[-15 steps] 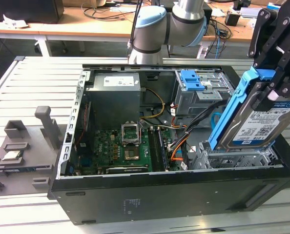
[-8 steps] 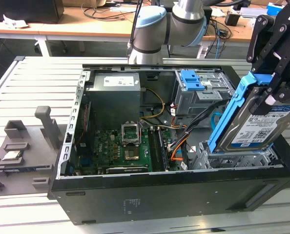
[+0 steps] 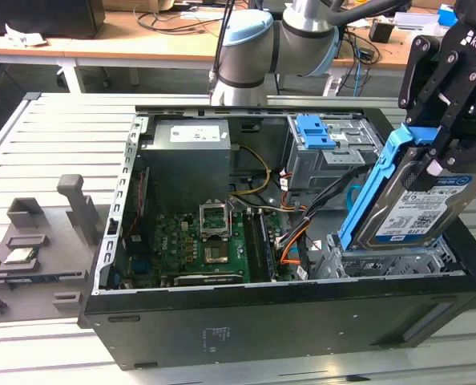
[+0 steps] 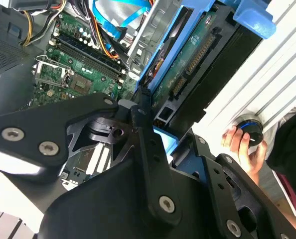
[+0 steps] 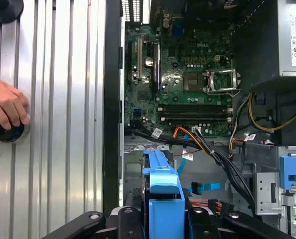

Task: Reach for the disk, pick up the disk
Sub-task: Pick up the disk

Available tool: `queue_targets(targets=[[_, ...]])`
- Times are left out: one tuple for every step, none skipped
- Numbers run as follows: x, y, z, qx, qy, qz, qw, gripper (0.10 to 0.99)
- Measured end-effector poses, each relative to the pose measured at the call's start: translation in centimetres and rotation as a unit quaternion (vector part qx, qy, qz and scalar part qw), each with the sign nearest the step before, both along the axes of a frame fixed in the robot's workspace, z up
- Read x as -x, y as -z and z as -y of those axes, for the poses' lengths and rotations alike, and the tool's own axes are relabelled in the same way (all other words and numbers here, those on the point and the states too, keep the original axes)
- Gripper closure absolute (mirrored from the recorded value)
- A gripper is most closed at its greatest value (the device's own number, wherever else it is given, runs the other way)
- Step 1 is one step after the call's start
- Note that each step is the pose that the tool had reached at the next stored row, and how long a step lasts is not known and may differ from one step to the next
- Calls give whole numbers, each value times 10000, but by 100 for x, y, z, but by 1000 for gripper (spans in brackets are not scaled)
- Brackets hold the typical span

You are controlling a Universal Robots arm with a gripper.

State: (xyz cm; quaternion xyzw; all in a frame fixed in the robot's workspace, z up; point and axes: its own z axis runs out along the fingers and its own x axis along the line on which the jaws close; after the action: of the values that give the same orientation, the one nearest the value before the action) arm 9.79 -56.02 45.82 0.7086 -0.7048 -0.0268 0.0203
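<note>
Slatted metal bench [image 3: 54, 136] bearing open computer case [image 3: 286, 313]; gripper [image 3: 445, 148] clamping the disk [image 3: 418, 204], lifting it tilted, partly clear of its bay.

The disk [image 4: 198, 64], edged by a blue bracket [image 4: 252, 17], is seen tilted at upper centre above the black gripper [image 4: 153, 134]. A green motherboard [image 4: 73, 64] is shown at upper left, a hand [image 4: 242, 147] at right.
</note>
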Motion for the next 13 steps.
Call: queue_targets(targets=[[-2,6,-7,2,-1,0,10000,722],[-9,21,-28,4,-8,0,10000,722],[-18,33,-54,5,-11,0,10000,722],[-21,47,-85,7,-12,0,10000,722],[-22,59,-104,7,-15,0,10000,722],[-22,79,-121,6,-18,0,10000,722],[-23,85,-125,6,-18,0,10000,722],[-24,88,-126,6,-18,0,10000,722],[-25,92,-127,6,-17,0,10000,722],[-25,92,-127,7,-18,0,10000,722],[-26,91,-127,8,-18,0,10000,722],[-26,92,-128,7,-18,0,10000,722],[-26,92,-128,7,-18,0,10000,722]])
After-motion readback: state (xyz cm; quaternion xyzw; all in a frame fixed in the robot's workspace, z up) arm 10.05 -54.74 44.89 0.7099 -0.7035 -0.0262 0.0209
